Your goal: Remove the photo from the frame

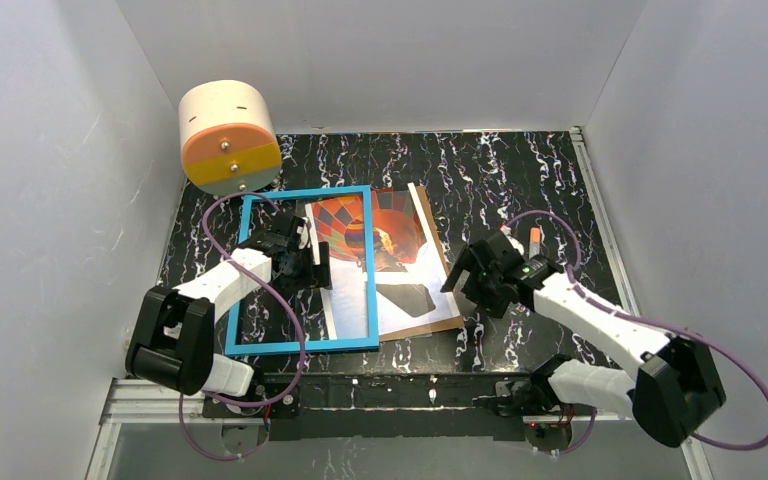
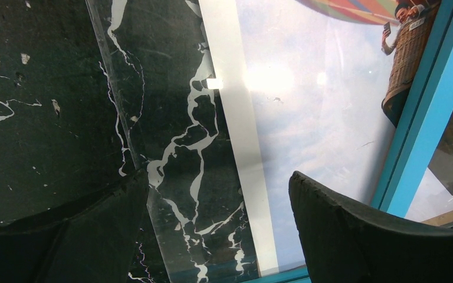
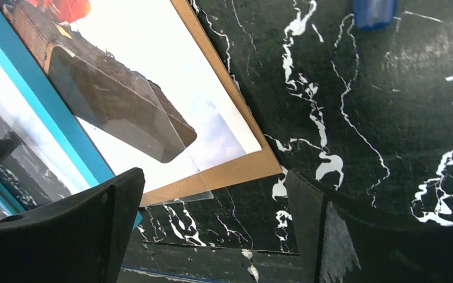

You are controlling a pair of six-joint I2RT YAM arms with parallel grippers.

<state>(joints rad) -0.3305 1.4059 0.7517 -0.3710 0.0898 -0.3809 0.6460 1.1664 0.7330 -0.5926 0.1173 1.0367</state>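
Observation:
The blue frame [image 1: 300,345] lies flat on the left half of the table. The photo [image 1: 405,235], a hot-air balloon against sky, lies askew under the frame's right bar and reaches out to the right on a brown backing board [image 1: 430,325]. A clear sheet [image 3: 180,171] overlaps the photo and board. My left gripper [image 1: 315,265] hovers open inside the frame's opening, over the photo's white left border [image 2: 242,147] and beside the bar of the frame [image 2: 424,118]. My right gripper [image 1: 462,282] is open just off the near right corner of the board [image 3: 236,171], with nothing between its fingers.
A cream and orange cylinder [image 1: 228,137] stands at the back left, close to the frame's far corner. A small orange piece [image 1: 535,238] lies right of the right gripper, and a blue object [image 3: 374,12] shows in the right wrist view. White walls enclose the black marbled table [image 1: 520,180].

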